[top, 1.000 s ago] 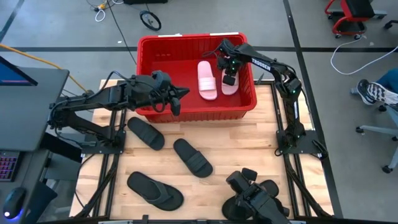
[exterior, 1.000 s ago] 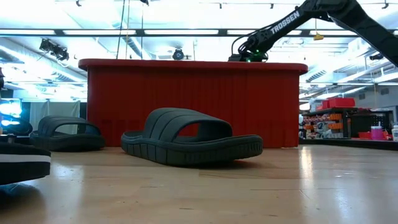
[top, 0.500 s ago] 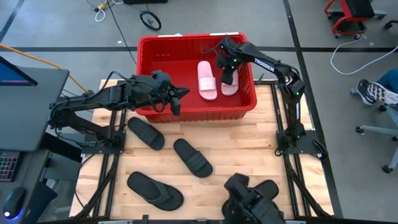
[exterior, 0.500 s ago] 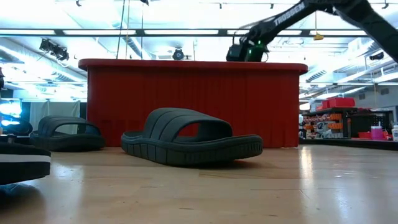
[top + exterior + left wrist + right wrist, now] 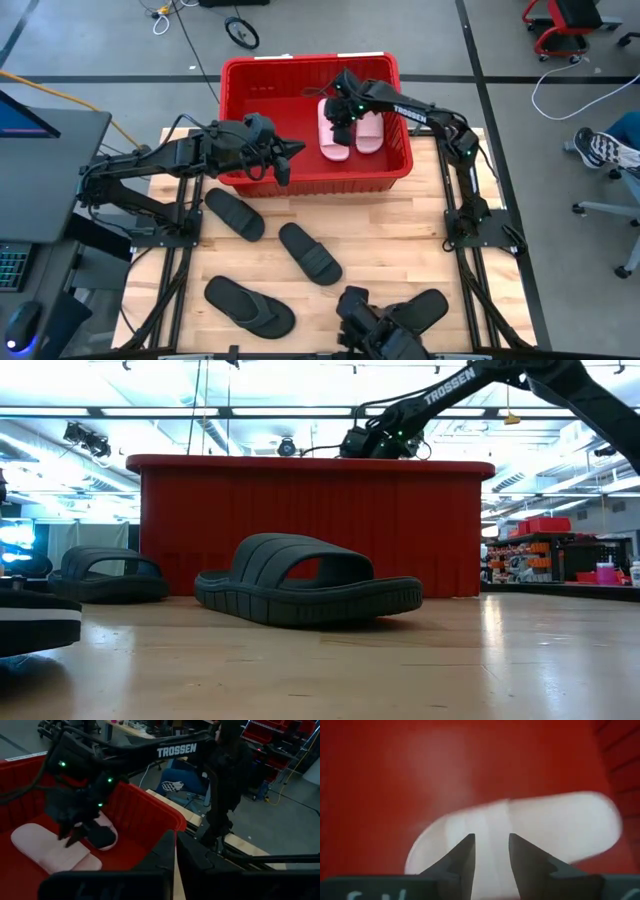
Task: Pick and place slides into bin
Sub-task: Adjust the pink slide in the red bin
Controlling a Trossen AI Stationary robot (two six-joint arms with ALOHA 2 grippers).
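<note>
Pink slide (image 5: 334,137) sits right under my right hand (image 5: 340,122) inside the red bin (image 5: 385,176); fingers (image 5: 462,857) slightly parted, gripping nothing. Second pink slide (image 5: 370,131) lies just beside it. My left hand (image 5: 283,160) hovers at the bin's near-left wall, fingers pressed together. Out on the bench (image 5: 400,240): two black slides (image 5: 310,252) (image 5: 235,214) and two black flip-flops (image 5: 250,305) (image 5: 425,308).
</note>
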